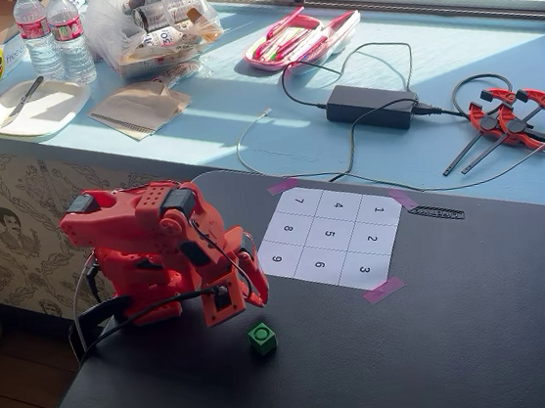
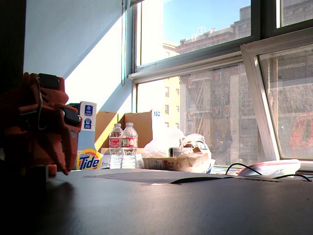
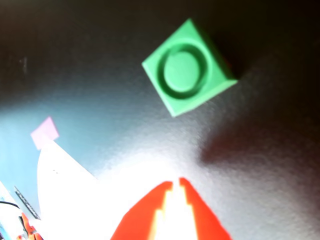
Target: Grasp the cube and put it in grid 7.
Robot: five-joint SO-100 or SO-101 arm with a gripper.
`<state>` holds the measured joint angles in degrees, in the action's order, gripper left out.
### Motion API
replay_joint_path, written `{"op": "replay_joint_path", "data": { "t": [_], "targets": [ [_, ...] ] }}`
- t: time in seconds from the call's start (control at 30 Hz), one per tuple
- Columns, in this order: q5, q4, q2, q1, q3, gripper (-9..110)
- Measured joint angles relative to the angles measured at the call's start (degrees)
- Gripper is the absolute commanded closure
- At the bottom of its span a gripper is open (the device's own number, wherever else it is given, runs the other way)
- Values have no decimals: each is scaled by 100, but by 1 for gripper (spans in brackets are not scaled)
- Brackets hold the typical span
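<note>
Cube upright, recess skyward

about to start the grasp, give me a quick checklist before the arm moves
1. Cube free on the black table, not gripped: ok.
2. Cube upright, ring face up in the wrist view: ok.
3. Gripper open enough for the cube: not ok, fingertips nearly touching.
4. Gripper lined up over cube: not ok, the cube sits off to the upper right of the tips in the wrist view.
5. Grid 7 clear: ok, nothing lies on it.
6. Sheet taped flat: cannot tell fully; purple tape shows at the corners.
</note>
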<state>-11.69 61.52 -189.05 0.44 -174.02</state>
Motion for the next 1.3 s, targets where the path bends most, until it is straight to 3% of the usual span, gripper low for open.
{"op": "replay_joint_path", "data": {
  "t": [0.2,0.4,0.63,0.87,1.3],
  "targets": [
    [-255,18,1134,97,896,101],
    [-861,747,2813,352,3410,99],
    [-3120,2285,5071,1450,6258,76],
    [-4852,1494,5379,2092,5089,70],
    [-5238,-132,5212,2083,3366,68]
  ]
}}
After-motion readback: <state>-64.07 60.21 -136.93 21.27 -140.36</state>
